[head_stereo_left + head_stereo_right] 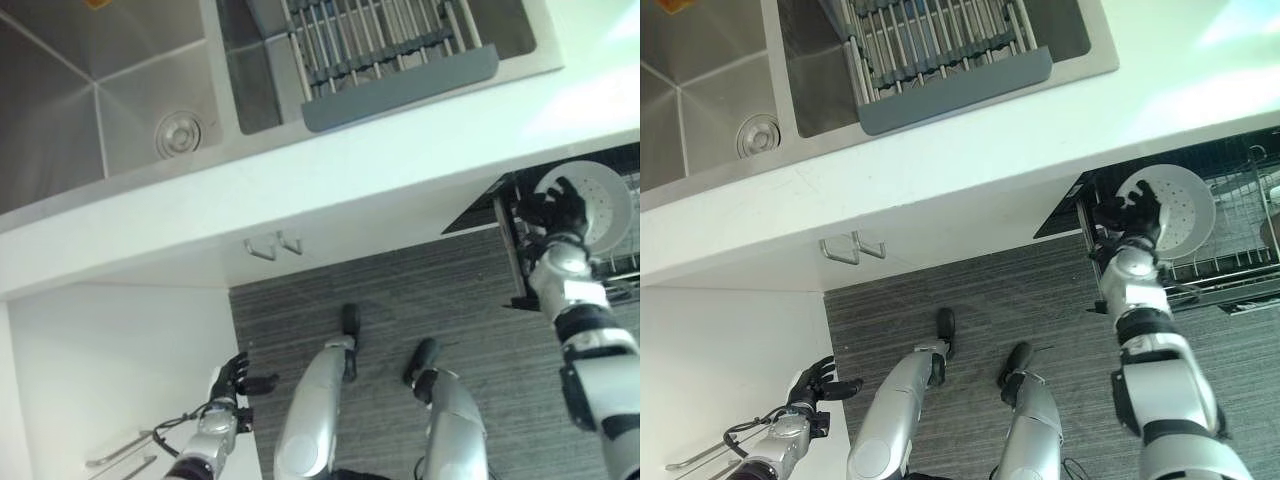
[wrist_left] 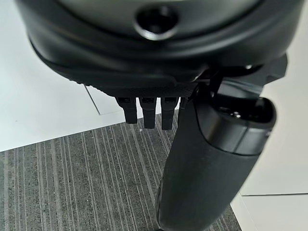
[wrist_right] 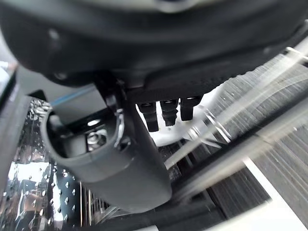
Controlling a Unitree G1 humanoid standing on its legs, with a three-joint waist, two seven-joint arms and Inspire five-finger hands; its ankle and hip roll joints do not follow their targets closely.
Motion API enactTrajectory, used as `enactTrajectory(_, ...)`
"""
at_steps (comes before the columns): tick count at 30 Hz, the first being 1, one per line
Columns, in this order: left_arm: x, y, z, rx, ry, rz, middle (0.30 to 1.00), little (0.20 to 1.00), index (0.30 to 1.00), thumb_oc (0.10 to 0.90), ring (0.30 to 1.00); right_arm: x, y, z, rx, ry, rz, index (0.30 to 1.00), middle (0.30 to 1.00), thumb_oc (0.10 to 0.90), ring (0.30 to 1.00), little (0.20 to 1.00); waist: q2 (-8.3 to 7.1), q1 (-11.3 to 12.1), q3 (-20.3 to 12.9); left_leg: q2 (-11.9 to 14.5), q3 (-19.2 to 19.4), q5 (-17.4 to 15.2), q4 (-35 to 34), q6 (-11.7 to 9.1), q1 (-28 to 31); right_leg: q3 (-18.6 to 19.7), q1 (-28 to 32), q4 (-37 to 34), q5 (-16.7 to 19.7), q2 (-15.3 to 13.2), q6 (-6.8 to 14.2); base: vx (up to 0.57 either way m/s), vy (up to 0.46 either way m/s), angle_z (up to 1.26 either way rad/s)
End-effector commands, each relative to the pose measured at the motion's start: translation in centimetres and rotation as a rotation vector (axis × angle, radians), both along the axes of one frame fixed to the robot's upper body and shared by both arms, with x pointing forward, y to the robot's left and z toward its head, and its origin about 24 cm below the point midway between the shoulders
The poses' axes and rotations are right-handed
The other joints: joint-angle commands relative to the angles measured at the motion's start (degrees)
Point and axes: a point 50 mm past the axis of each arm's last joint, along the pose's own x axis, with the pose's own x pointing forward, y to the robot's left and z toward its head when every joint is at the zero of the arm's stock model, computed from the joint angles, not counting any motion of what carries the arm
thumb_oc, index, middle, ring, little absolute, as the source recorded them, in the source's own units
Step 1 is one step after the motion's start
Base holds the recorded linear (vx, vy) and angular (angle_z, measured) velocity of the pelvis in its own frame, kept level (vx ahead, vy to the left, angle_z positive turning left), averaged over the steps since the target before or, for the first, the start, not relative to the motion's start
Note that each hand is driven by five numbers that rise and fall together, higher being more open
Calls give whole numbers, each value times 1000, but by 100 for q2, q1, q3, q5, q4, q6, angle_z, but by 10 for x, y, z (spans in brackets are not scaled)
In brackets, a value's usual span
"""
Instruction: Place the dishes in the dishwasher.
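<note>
Right hand (image 1: 1137, 217) at right of frame, fingers open at the rim of a white bowl. Bowl lies open side up in the open dishwasher rack (image 1: 1230, 260), at the rack's left end, rim among the wires; can't tell if it is seated in a slot. In the right wrist view the bowl (image 3: 211, 103) shows white just past the fingers (image 3: 166, 113), with rack wires crossing in front.

Left hand (image 1: 232, 380) low at lower left of frame, beside the white cabinet front (image 1: 100, 380), over the grey striped floor (image 1: 1040, 300). Fingers loosely curled, thumb sticking out toward frame centre, grasping nothing. Left wrist view agrees: fingers (image 2: 147, 110) short and bent, bare floor past them.

White surface (image 1: 400, 150) runs across the frame's middle. Double steel sink (image 1: 110, 90) set in it at upper left, round drain (image 1: 178, 133) in the left basin. Grey drying rack (image 1: 940, 50) with a flat front lip sits across the right basin at top centre. Two metal door handles sit under the surface edge, just left of centre.
</note>
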Motion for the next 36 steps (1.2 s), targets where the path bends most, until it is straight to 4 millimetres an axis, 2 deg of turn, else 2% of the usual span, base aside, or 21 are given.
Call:
enactTrajectory(1, -37, 15, -14, 49, 82, 50, 900, 900, 900, 800, 900, -7, -10, 32, -180, -163, -155, 900, 900, 800, 900, 900, 96, 36, -97, 16, -4, -657, -245, -366, 580, 163, 178, 283, -454, 223, 101, 27, -14, -7)
enactTrajectory(4, -46, 14, -20, 38, 103, 81, 900, 900, 900, 800, 900, -18, -2, 42, -278, -289, -237, 900, 900, 800, 900, 900, 14, -82, -97, 54, 8, -737, -245, -392, 877, 188, 525, 102, -459, 315, 98, 30, -21, -6)
enactTrajectory(7, -59, 11, -27, 35, 126, 131, 900, 900, 900, 800, 900, -36, 15, 46, -395, -417, -312, 900, 900, 800, 900, 900, -132, -251, -97, 113, 46, -867, -245, -422, 1334, 219, 1104, -243, -440, 417, 90, 12, -24, -7)
enactTrajectory(8, -61, 10, -28, 32, 128, 142, 900, 900, 900, 800, 900, -39, 17, 47, -429, -433, -336, 900, 900, 800, 900, 900, -120, -279, -97, 175, 95, -773, -245, -389, 1338, 141, 1158, -342, -298, 453, 27, 22, -14, -12)
enactTrajectory(9, -62, 10, -28, 32, 132, 144, 900, 900, 900, 800, 900, -40, 17, 47, -436, -432, -339, 900, 900, 800, 900, 900, -160, -290, -98, 129, 56, -893, -245, -430, 1451, 220, 1268, -346, -425, 435, 81, 13, -2, -8)
enactTrajectory(11, -67, 10, -31, 28, 144, 164, 900, 900, 900, 800, 900, -47, 17, 45, -468, -446, -372, 900, 900, 800, 900, 900, -213, -354, -122, 151, 76, -948, -245, -451, 1647, 221, 1529, -503, -417, 462, 79, 78, -2, -11)
enactTrajectory(13, -80, 10, -35, 24, 173, 186, 900, 900, 900, 800, 900, -57, 19, 36, -495, -447, -390, 900, 900, 800, 900, 900, -249, -416, -306, 234, 141, -909, -245, -438, 1757, 142, 1762, -779, -265, 535, 22, 4, 0, -4)
enactTrajectory(16, -95, 10, -40, 15, 207, 212, 900, 900, 900, 800, 900, -67, 18, 29, -505, -468, -391, 900, 900, 800, 900, 900, -343, -472, -524, 252, 180, -969, -245, -459, 1924, 172, 1963, -898, -290, 543, 32, 42, 7, -6)
enactTrajectory(21, -116, 9, -46, -10, 260, 267, 900, 900, 900, 800, 900, -86, 21, 28, -492, -558, -347, 900, 900, 800, 900, 900, -499, -598, -885, 260, 260, -1032, -245, -474, 2112, 247, 2101, -898, -374, 558, 55, 60, 16, -13)
enactTrajectory(23, -128, 6, -50, -27, 288, 295, 900, 900, 900, 800, 900, -100, 25, 28, -471, -624, -300, 900, 900, 800, 900, 900, -578, -686, -1064, 270, 308, -1068, -245, -469, 2207, 284, 2155, -898, -411, 554, 70, 81, 25, -11)
enactTrajectory(26, -139, 3, -52, -49, 311, 320, 900, 900, 900, 800, 900, -119, 26, 26, -436, -697, -320, 900, 900, 800, 900, 900, -648, -803, -1216, 290, 394, -1114, -245, -459, 2322, 336, 2198, -898, -434, 528, 96, 67, 12, -10)
enactTrajectory(28, -143, 2, -52, -49, 296, 342, 900, 900, 900, 800, 900, -136, 11, 17, -381, -690, -422, 900, 900, 800, 900, 900, -698, -919, -1323, 307, 478, -1180, -245, -441, 2406, 386, 2215, -898, -452, 531, 124, 84, -10, -22)
enactTrajectory(30, -144, 5, -51, -46, 277, 342, 900, 900, 900, 800, 900, -148, -5, 7, -424, -635, -584, 900, 900, 800, 900, 900, -724, -994, -1364, 325, 526, -1223, -245, -422, 2442, 420, 2217, -898, -473, 533, 139, 37, -25, -9)
enactTrajectory(31, -144, 6, -50, -46, 266, 344, 900, 900, 900, 800, 900, -158, -21, -2, -321, -599, -695, 900, 900, 800, 900, 900, -732, -1037, -1383, 360, 563, -1237, -245, -426, 2451, 426, 2209, -898, -481, 541, 146, 7, -40, -18)
enactTrajectory(33, -144, 9, -49, -47, 251, 356, 900, 900, 900, 800, 900, -183, -51, -26, -165, -552, -854, 900, 900, 800, 900, 900, -744, -1120, -1414, 409, 622, -1254, -245, -442, 2466, 409, 2209, -898, -487, 557, 162, 27, -57, -28)
enactTrajectory(34, -142, 13, -48, -50, 240, 368, 900, 900, 900, 800, 900, -210, -74, -51, -63, -481, -988, 900, 900, 800, 900, 900, -740, -1211, -1418, 431, 656, -1276, -245, -436, 2493, 403, 2231, -898, -497, 576, 156, 53, -65, -7)
enactTrajectory(35, -141, 14, -48, -51, 235, 370, 900, 900, 900, 800, 900, -220, -82, -59, -45, -450, -1034, 900, 900, 800, 900, 900, -733, -1237, -1410, 433, 663, -1284, -245, -430, 2512, 404, 2253, -898, -503, 585, 147, 84, -98, 2)
enactTrajectory(36, -138, 18, -45, -45, 205, 370, 900, 900, 900, 800, 900, -238, -91, -78, -37, -351, -1114, 900, 900, 800, 900, 900, -714, -1286, -1409, 433, 672, -1298, -245, -428, 2541, 411, 2290, -898, -518, 612, 130, 60, -83, -3)
